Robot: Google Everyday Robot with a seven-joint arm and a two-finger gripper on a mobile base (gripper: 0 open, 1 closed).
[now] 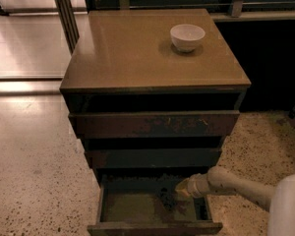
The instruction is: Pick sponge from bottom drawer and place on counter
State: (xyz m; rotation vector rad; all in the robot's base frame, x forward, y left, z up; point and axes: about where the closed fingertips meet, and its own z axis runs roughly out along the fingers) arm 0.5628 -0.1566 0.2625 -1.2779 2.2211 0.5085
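The bottom drawer (pixel 108 206) is pulled open and shows its olive-tan floor. The sponge (pixel 166 198), small and dark, lies on that floor right of the middle. My gripper (pixel 181 190), at the end of a white arm reaching in from the lower right, sits low over the drawer, just right of the sponge and close to it. I cannot see whether it touches the sponge. The counter (pixel 137 53) is the tan top of the cabinet.
A white bowl (pixel 187 36) stands at the back right of the counter. The two upper drawers (pixel 152 124) are slightly open above the arm. Speckled floor (pixel 34 171) lies to the left, and a dark wall base stands to the right.
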